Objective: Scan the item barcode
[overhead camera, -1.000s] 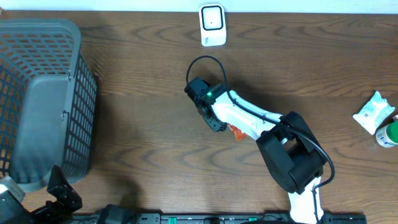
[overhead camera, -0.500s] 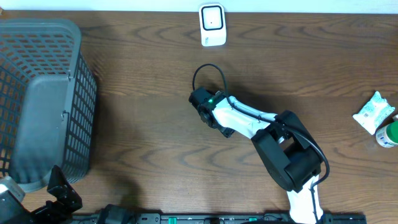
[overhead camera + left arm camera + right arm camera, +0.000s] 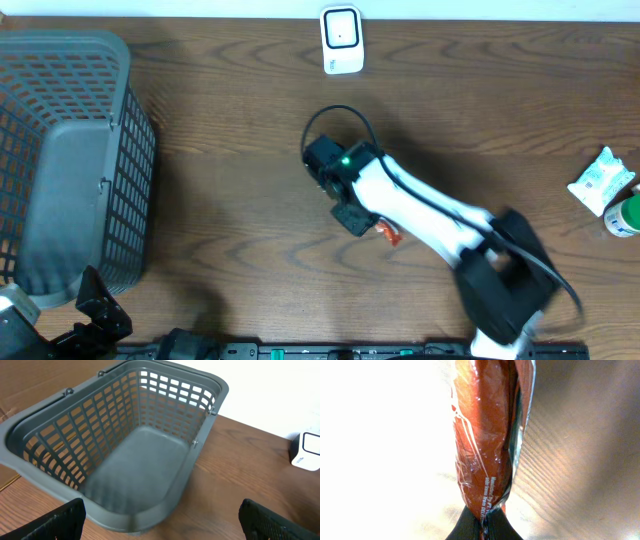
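The item is a red-orange plastic packet [image 3: 485,435] with white print. It fills the middle of the right wrist view, and its lower end is pinched in my right gripper [image 3: 484,529], which is shut on it. From overhead only an orange corner of the packet [image 3: 388,234] shows beside the right gripper [image 3: 362,221], mid-table. The white barcode scanner [image 3: 342,40] stands at the table's far edge, well beyond the packet, and also appears as the scanner [image 3: 307,451] in the left wrist view. My left gripper [image 3: 165,530] is open and holds nothing, near the front left corner.
A large grey mesh basket [image 3: 60,150] takes up the left side, right in front of the left gripper; its rim [image 3: 150,505] is close. A white pouch [image 3: 601,180] and a green-capped bottle [image 3: 624,216] lie at the right edge.
My right gripper closed on the packet. The right arm's elbow swung toward the front right, and the packet's orange corner shifted slightly toward the front. The left arm has not moved.
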`<action>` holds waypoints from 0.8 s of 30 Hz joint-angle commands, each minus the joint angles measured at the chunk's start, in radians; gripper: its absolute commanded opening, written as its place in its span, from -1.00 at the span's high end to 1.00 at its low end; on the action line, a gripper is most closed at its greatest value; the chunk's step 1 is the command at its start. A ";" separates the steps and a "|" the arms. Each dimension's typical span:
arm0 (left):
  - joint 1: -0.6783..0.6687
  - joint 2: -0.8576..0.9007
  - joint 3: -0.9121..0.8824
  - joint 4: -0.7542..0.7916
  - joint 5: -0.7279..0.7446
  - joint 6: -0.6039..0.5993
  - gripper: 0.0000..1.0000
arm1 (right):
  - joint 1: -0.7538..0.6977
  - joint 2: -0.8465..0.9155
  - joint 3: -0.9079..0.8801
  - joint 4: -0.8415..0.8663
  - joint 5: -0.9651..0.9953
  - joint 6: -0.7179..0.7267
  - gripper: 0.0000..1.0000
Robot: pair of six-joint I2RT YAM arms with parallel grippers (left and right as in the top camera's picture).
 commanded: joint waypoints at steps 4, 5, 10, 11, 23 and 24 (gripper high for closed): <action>0.001 0.001 0.006 0.000 -0.006 0.009 -0.96 | 0.105 -0.149 0.017 0.024 0.285 -0.119 0.97; 0.001 0.001 0.006 0.000 -0.006 0.009 -0.96 | 0.114 -0.149 0.017 0.035 0.328 -0.137 0.97; 0.001 0.001 0.006 0.000 -0.006 0.009 -0.95 | 0.121 -0.142 0.014 0.182 0.382 -0.279 0.97; 0.001 0.001 0.006 0.000 -0.006 0.009 -0.96 | 0.126 -0.142 0.014 0.220 0.383 -0.307 0.97; 0.001 0.001 0.006 0.000 -0.006 0.009 -0.96 | 0.270 -0.146 0.014 0.337 0.494 -0.373 0.98; 0.001 0.001 0.006 0.000 -0.006 0.009 -0.96 | 0.269 -0.148 0.014 0.337 0.452 -0.363 0.98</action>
